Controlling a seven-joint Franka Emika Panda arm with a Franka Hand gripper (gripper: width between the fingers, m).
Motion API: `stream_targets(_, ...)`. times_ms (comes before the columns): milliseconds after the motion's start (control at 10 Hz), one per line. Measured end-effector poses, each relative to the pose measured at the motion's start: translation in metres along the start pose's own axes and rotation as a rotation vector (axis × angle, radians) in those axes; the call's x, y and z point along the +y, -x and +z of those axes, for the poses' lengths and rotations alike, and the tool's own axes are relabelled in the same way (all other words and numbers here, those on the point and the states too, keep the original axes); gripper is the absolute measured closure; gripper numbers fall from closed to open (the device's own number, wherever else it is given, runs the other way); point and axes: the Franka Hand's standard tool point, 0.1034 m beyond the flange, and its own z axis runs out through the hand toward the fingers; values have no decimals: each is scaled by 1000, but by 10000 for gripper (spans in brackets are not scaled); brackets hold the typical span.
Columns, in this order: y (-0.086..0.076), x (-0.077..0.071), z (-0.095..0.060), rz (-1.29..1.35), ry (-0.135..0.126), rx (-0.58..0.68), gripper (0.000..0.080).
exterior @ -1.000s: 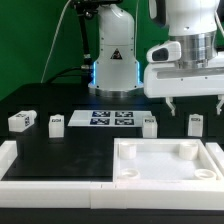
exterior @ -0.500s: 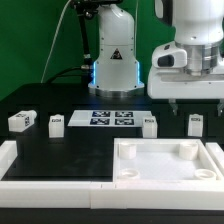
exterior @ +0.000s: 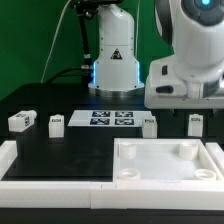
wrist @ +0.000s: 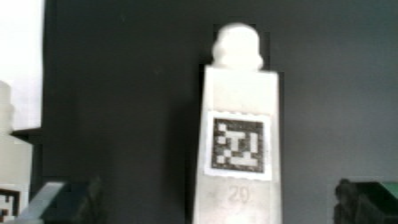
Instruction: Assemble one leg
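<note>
Several small white legs with tags lie in a row on the black table. The rightmost leg (exterior: 195,123) lies just below my gripper (exterior: 196,108). In the wrist view this leg (wrist: 240,120) lies long in the middle, with a rounded peg at its far end and its tag facing the camera. My gripper (wrist: 205,200) is open and empty, with one dark finger (wrist: 45,200) on each side of the leg and clear of it. The other legs (exterior: 148,124) (exterior: 57,123) (exterior: 21,121) lie further to the exterior view's left.
The marker board (exterior: 112,119) lies flat at the middle back. A large white square tray-like piece (exterior: 165,165) with corner sockets lies at the front right. A white border (exterior: 12,158) runs along the front and left edge.
My gripper has turned but hardly shifted, still over the rightmost leg. The legs and the tray-like piece have not moved.
</note>
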Motion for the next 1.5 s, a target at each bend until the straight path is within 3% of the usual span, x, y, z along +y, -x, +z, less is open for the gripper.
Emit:
stream_targets(300, 3, 0, 9, -1, 18, -259, 150)
stream_targets(900, 3, -2, 36, 41, 37, -276, 150)
stream_targets(1100, 4, -2, 38, 36, 41, -278, 150)
stream_targets(1400, 4, -2, 38, 34, 41, -278, 511)
stream_targets(1500, 4, -2, 38, 34, 41, -278, 511)
